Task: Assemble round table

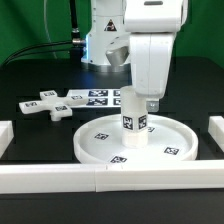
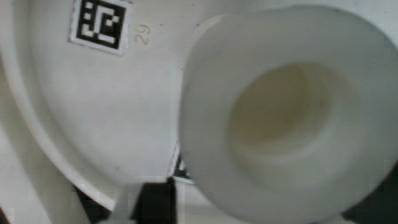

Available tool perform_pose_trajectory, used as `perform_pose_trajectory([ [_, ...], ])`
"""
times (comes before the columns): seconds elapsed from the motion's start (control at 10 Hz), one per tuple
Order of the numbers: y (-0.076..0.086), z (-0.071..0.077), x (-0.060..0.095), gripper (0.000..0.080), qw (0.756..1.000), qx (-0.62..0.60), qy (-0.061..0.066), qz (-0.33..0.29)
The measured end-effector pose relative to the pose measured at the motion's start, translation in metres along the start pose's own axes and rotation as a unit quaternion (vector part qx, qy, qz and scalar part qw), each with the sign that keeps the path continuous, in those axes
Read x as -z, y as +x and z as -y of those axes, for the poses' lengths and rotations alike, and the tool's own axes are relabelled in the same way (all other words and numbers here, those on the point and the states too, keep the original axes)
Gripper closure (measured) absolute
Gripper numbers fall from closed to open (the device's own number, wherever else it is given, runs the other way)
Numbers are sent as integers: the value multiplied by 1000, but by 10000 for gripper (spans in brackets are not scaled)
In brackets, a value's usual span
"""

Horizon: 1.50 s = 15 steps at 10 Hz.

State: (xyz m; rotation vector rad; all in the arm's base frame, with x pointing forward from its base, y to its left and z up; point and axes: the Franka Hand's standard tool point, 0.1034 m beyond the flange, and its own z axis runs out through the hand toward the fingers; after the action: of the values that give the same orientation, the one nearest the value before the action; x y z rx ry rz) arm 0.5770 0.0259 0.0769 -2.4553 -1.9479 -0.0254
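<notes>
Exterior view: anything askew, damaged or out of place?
Nothing stands out. The leg stands upright near the middle of the disc, with the gripper partly open at its top. The foot piece lies flat off the disc, toward the exterior view's left, next to the marker board.

The arm is showing glossy white shells with rounded edges, and its thick last link is looking like a broad block with soft corners. The farther links are showing white too, with grey shadows in the seams and a pale bluish light on one side. Thin dark cables are running off from the arm's back part. The pincer is showing dark parts under its white housing; in the wrist view one finger is appearing black and blurred.
</notes>
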Motion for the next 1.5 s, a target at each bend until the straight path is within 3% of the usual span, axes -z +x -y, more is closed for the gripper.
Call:
perform_pose_trajectory([
  [0.1, -3, -2, 1, 381, 1000, -3, -1, 0],
  [0.2, -7, -3, 2, 381, 1000, -5, -2, 0],
  [0.3, -11, -5, 2, 217, 1000, -9, -3, -1],
  [0.4, -14, -6, 3, 170, 1000, -12, -4, -1],
  [1.3, -46, -6, -5, 150, 999, -44, 2, 0],
  [1.5, -52, -3, -10, 150, 998, -59, -5, -1],
])
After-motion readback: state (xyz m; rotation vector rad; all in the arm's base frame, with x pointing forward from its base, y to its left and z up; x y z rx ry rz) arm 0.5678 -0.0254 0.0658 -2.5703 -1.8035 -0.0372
